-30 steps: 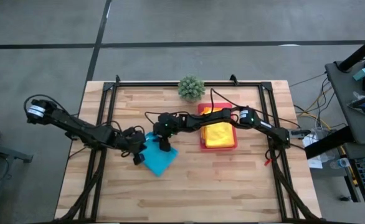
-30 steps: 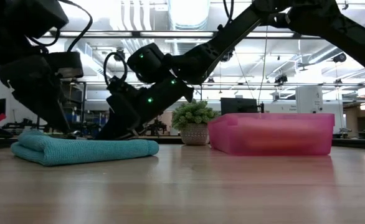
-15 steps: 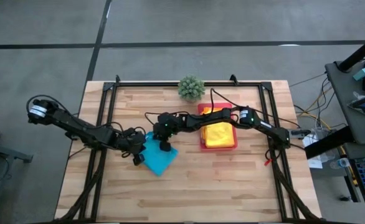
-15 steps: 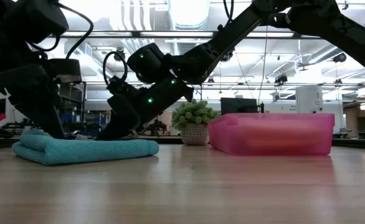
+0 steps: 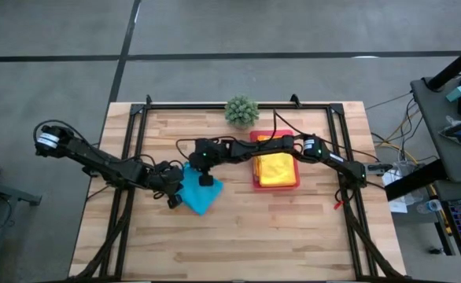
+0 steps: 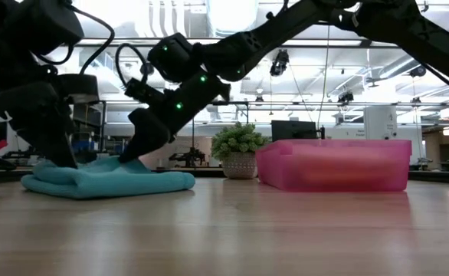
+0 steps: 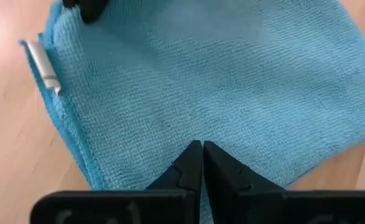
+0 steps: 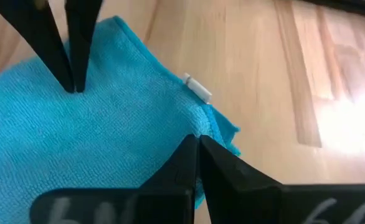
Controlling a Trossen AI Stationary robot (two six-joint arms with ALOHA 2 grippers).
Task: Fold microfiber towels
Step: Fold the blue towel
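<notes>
A turquoise towel [image 5: 199, 192], folded into several layers, lies on the wooden table left of centre, with a white tag [image 7: 42, 62] at one corner. My left gripper [image 5: 179, 192] is shut and stands on the towel's left part [image 6: 65, 162]. My right gripper [image 5: 205, 179] is shut on the towel's far part, close to the tag [image 8: 198, 89]. A yellow towel [image 5: 275, 167] lies in the pink tray [image 5: 255, 179]. My left gripper presses its shut fingertips [image 7: 195, 155] down on the towel's top layer [image 7: 201, 127], slanting down from the table's left. That part lies flat on the table. My right gripper pinches the towel's edge by the tag corner [image 8: 202, 121] between its two fingers, slanting down from the right. The cloth there rises in a small peak [image 6: 121, 162], and the rest lies on the table.
The pink tray [image 6: 332, 165] stands right of the towel, with a small potted plant [image 5: 241, 110] behind it at the far edge. A dark frame [image 5: 136, 157] runs along the table's sides. Bare wood fills the near half [image 5: 238, 244].
My right gripper has gone up and a little toward the far-left, taking hold of the towel's far edge. That edge now rises in a small peak instead of lying flat, while the rest of the towel has stayed on the table under my left gripper.
</notes>
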